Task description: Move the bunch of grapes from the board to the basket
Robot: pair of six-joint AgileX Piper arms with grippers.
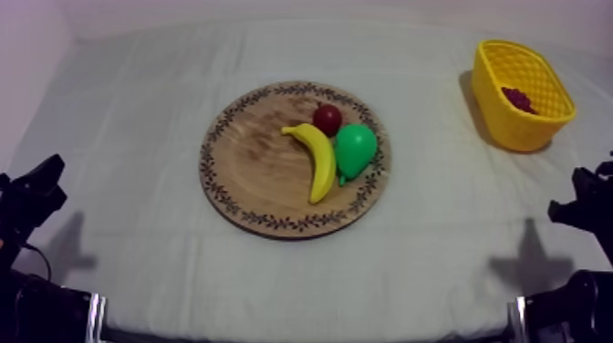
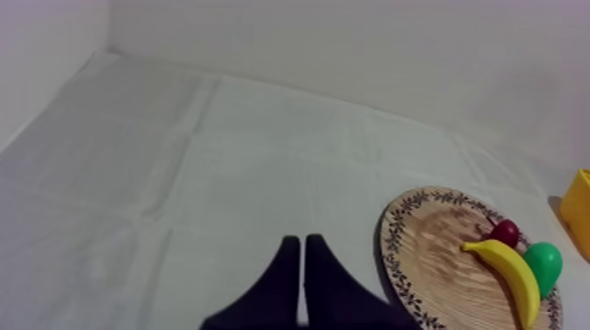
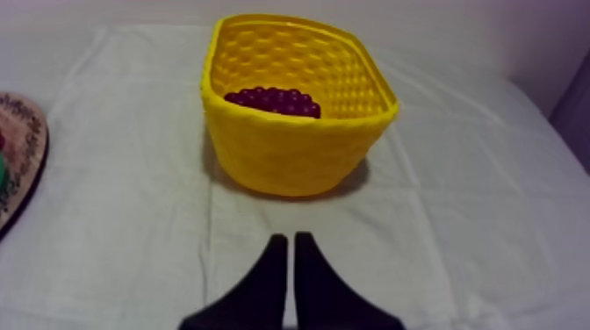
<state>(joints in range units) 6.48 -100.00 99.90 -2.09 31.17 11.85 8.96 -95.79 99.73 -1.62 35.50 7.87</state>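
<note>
Inside yellow basket (image 3: 290, 154), far right of bench (image 1: 137, 146): bunch of grapes (image 3: 272, 99), straight ahead of right tool (image 3: 291, 239), pressed together, empty; left tool (image 2: 303, 240) likewise, well apart.

Grapes (image 3: 274, 100) in basket (image 3: 290, 149), right of board (image 1: 251, 169)

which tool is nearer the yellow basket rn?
Right. The right tool sits shut, facing the yellow basket close by; the left tool sits shut on the far side of the wooden board from it.
</note>
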